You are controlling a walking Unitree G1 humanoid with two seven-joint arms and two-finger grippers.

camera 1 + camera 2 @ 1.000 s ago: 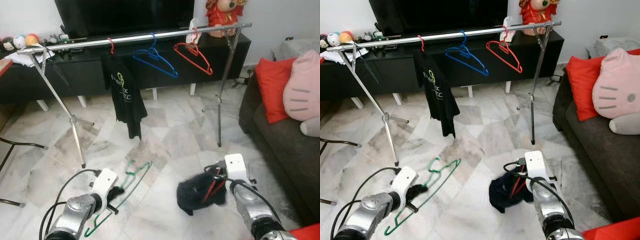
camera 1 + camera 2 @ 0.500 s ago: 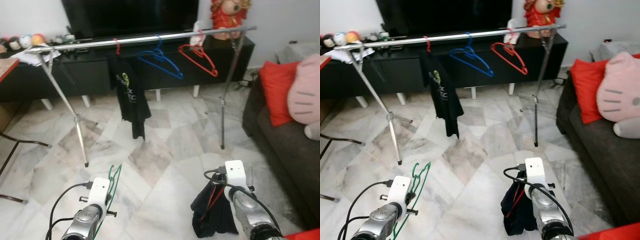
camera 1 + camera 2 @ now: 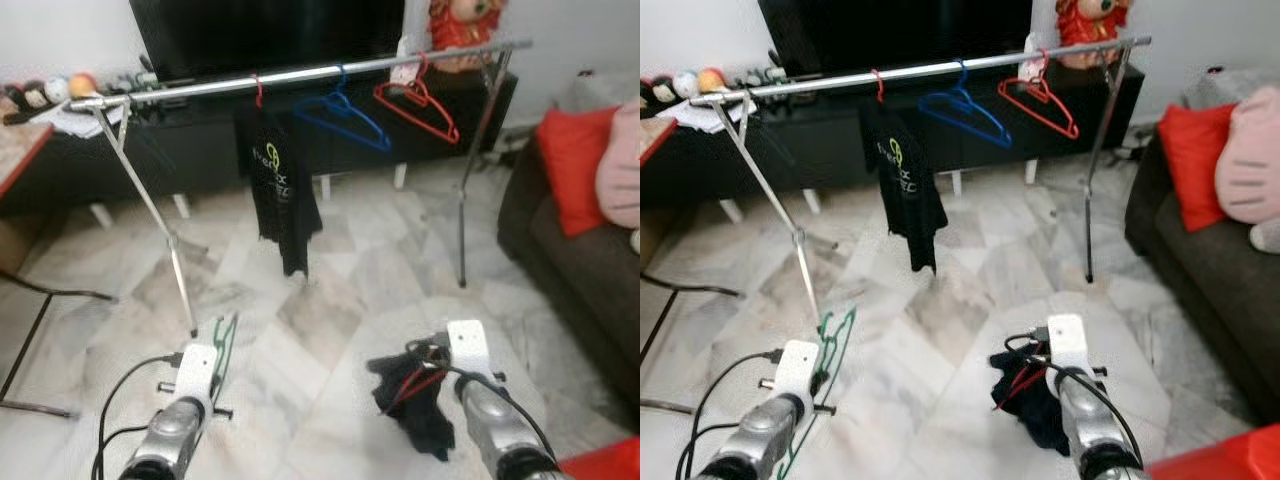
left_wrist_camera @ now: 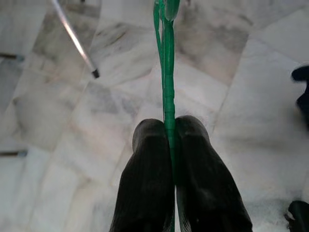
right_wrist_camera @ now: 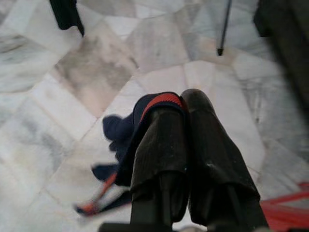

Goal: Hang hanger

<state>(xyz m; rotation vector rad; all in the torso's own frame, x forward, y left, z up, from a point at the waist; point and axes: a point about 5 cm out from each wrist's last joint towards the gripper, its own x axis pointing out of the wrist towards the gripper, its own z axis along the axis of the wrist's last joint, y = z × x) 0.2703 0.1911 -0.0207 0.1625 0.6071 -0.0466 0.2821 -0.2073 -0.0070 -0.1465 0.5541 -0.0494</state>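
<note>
A silver clothes rail [image 3: 300, 76] spans the room ahead, carrying a black T-shirt [image 3: 280, 185] on a red hook, a blue hanger [image 3: 343, 117] and a red hanger [image 3: 420, 104]. My left gripper [image 4: 170, 128] is shut on a green hanger [image 3: 222, 345], whose wire runs straight out between the fingers, held above the marble floor. My right gripper [image 5: 182, 104] is shut on a dark garment [image 3: 415, 395] with red trim, which hangs off the floor at lower right.
A black TV console [image 3: 200, 140] stands behind the rail. A dark sofa [image 3: 590, 255] with a red cushion [image 3: 570, 165] lies at the right. The rail's splayed legs [image 3: 165, 240] and right post [image 3: 470, 190] stand on the floor. A black chair frame [image 3: 35, 330] is at the left.
The whole view has shifted: the camera moved. The dark garment has bunched and hangs down left of my right gripper. The green hanger stays in my left gripper.
</note>
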